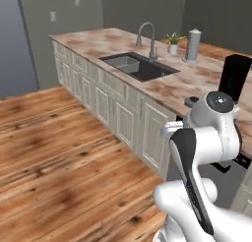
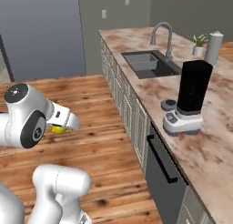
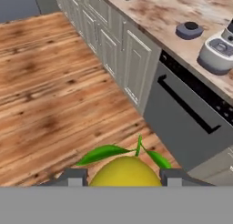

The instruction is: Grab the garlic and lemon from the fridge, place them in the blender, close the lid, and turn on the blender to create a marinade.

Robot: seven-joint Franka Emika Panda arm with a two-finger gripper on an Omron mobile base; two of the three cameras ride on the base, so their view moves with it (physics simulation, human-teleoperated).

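At the right edge of the left base view the blender (image 1: pixel 235 77) stands on the counter (image 1: pixel 167 86), half hidden behind the arm. In the right base view, the claw (image 2: pixel 59 129) at left grips the lemon (image 2: pixel 58 130), mostly covered; the blender lies far right. In the hand view, the lemon sits bottom centre, the lid (image 3: pixel 189 30) upper right, the blender cut off.

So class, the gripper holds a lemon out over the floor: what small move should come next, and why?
Probably carry the lemon up and across toward the open top of the blender. The gripper is shut on the lemon over the wooden floor, short of the counter, while the lid lies off the jar beside the blender's base, leaving the jar open to take it.
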